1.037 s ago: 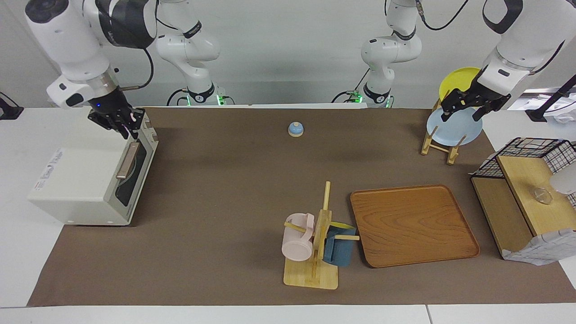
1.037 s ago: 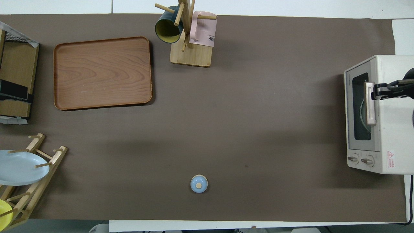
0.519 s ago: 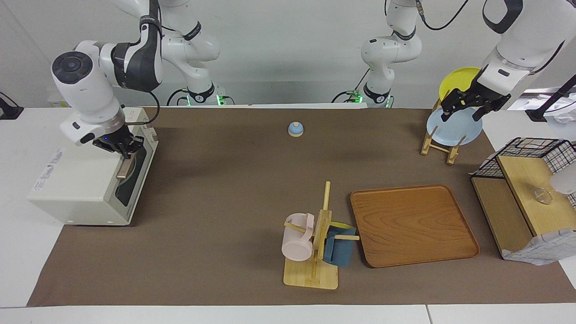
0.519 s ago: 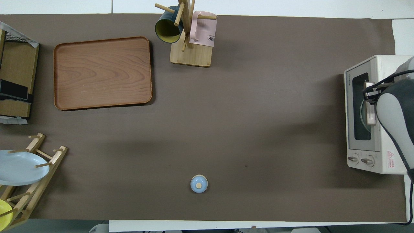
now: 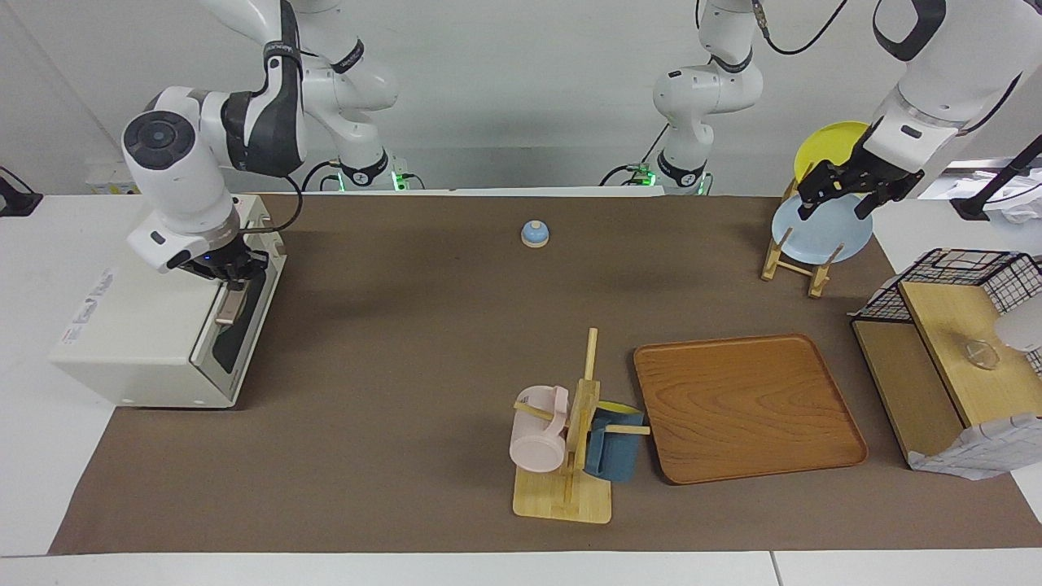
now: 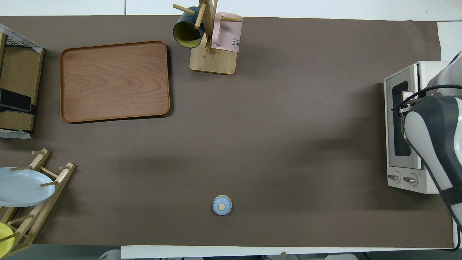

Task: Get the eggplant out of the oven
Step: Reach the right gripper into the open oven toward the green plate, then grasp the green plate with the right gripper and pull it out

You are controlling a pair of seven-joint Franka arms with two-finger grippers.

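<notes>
1. Boxy cream-white toaster oven (image 5: 155, 325) with dark glass door sits at the right arm's end of the bench, door facing the bench middle and slightly open. Two knobs (image 6: 401, 178) on the front panel at its robot-side end.
2. Eggplant: not visible in either view; can't tell where it is.
3. Right gripper (image 5: 230, 281) is down at the oven's tan bar handle (image 5: 229, 306), at the top edge of the door. Can't tell whether it is clamped on the bar or just at it; in the overhead view the arm's grey-white forearm (image 6: 435, 133) covers the spot.
4. Small blue dome-shaped bell with a tan knob (image 5: 535, 233): mid-bench, near the robots' edge.
5. Pale wooden mug tree (image 5: 570, 456) near the edge farthest from the robots, holding a pink mug (image 5: 537, 431) and a dark blue mug with yellow inside (image 5: 615, 449).
6. Brown rectangular wooden tray (image 5: 747, 407) just beside the mug tree, toward the left arm's end.
7. Wooden dish rack (image 5: 798, 252) at the robot-side corner of the left arm's end, holding a light blue plate (image 5: 818, 232) and a yellow plate (image 5: 826, 146).
8. Left gripper (image 5: 847, 191) waits over that rack, above the blue plate, fingers apart and holding nothing.
9. Black wire basket (image 5: 969, 277) and a light wooden box (image 5: 961, 358) at the left arm's end edge.
</notes>
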